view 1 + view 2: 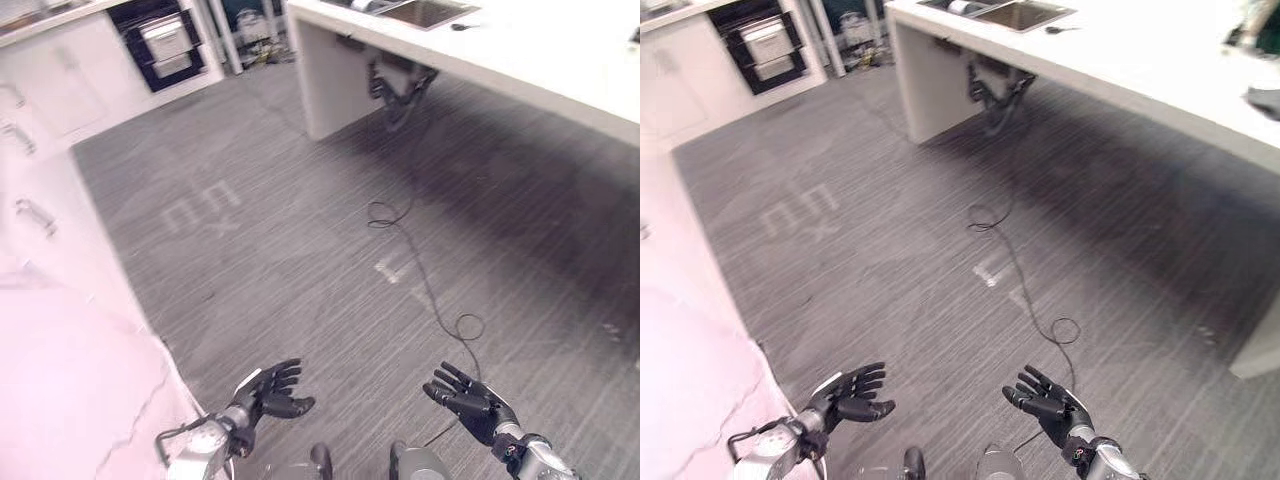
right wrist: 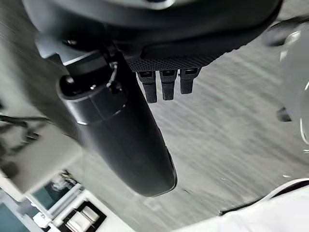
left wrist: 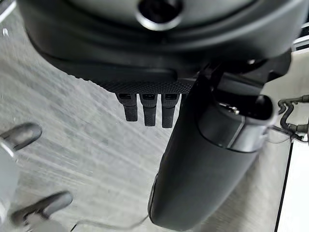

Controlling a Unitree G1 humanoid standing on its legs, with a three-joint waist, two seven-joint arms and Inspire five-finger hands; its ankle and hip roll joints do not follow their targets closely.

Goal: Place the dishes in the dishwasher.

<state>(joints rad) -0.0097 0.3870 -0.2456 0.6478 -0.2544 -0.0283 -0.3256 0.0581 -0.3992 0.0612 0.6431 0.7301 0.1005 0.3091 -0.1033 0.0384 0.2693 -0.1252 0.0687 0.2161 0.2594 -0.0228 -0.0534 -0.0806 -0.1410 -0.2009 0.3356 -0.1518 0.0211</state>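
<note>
Nearby, well short of the long white island counter (image 1: 520,70), find the dark left hand (image 1: 272,392) and dark right hand (image 1: 470,402), level with each other and apart, above grey wood-grain flooring (image 1: 300,250). Fingers spread and relaxed on both, clasping nothing. Further out, between hands and counter, pale taped marks (image 1: 205,210) on the flooring. Beyond, sunk into the counter's top, a steel sink basin (image 1: 428,12). Left of the counter's far end, a black-fronted appliance (image 1: 165,42) with pale trays inside, possibly the dishwasher; cannot tell. On the counter's right part, a small dark item (image 1: 1262,100), too small to identify as a dish.
</note>
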